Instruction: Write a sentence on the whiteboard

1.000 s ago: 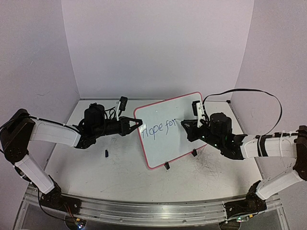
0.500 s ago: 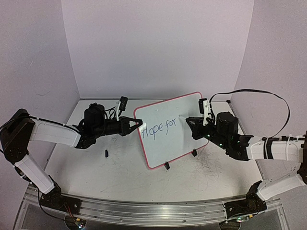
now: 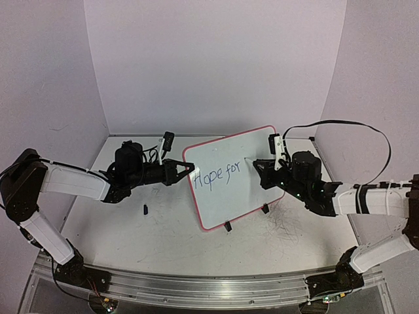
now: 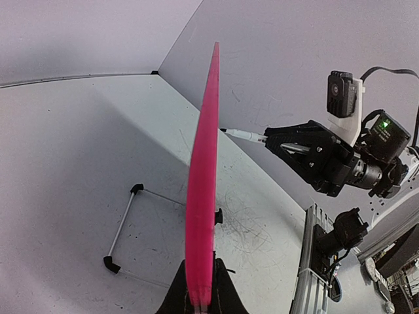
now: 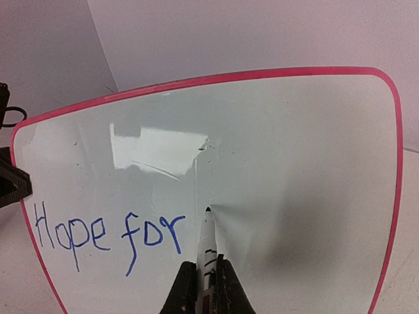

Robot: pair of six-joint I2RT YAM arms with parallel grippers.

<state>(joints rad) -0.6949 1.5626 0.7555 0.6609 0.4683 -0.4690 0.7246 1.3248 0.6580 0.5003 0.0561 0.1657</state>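
Observation:
The whiteboard [image 3: 239, 196] stands tilted at the table's middle, with a red-pink rim and black feet. Blue handwriting on it reads "Hope for" [image 3: 218, 175]. My left gripper [image 3: 190, 169] is shut on the board's left edge. In the left wrist view the board [image 4: 203, 183] is seen edge-on between that gripper's [image 4: 200, 294] jaws. My right gripper [image 3: 256, 163] is shut on a white marker [image 3: 249, 159]. In the right wrist view the marker [image 5: 208, 245] points its tip at the board [image 5: 294, 163] just right of the "for" [image 5: 154, 235]. I cannot tell whether the tip touches.
A small dark cap [image 3: 145, 209] lies on the table left of the board. A thin wire frame with black ends [image 4: 124, 226] lies behind the board. Pen scribbles [image 3: 285, 222] mark the table on the right. A metal rail [image 3: 196, 291] runs along the near edge.

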